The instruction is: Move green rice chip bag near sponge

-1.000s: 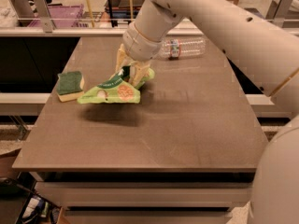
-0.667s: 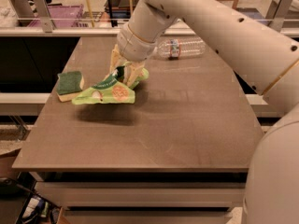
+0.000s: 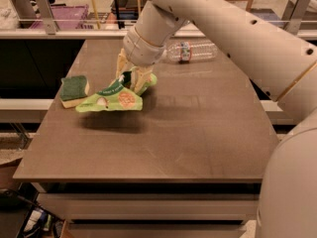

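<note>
Brown laminate formed the surface (image 3: 198,133). At far left lay the sponge (image 3: 74,89), dark green top up, close to the left edge. Just right of it hung the bag (image 3: 111,99), pale green and tilted, its left tip close beside the sponge's near corner. A shadow beneath suggested it was lifted clear of the surface. The claw (image 3: 132,78) was opening at the bag's upper right end, reaching down from a white arm (image 3: 223,24) that entered from the right. Behind, a clear bottle (image 3: 190,51) lay on its side, well apart. The bag looked near enough to the sponge. The step would go best by letting go without nudging the sponge, and drawing back only once the bag was free.
</note>
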### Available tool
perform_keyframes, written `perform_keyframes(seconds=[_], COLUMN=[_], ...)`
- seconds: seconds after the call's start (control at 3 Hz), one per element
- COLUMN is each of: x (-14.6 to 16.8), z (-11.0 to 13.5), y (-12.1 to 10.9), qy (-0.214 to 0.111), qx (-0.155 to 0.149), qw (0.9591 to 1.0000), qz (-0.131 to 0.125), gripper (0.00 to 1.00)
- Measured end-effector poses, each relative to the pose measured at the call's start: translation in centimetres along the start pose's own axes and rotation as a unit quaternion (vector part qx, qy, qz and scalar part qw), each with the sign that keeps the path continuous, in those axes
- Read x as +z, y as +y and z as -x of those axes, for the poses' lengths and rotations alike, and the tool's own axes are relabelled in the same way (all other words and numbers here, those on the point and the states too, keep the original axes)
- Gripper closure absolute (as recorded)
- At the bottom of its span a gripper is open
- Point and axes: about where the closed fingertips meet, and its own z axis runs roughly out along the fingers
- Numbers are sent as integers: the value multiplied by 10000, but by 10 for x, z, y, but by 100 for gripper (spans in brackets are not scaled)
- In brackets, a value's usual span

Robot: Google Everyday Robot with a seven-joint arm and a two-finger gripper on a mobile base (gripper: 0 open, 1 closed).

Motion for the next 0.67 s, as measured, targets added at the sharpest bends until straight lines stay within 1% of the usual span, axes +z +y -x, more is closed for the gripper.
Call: perform_keyframes(seconds=[0.67], x=[4], z=[1], y=[0], qy=[-22], qx=[-10], qw=[10000], qz=[18], gripper=[13])
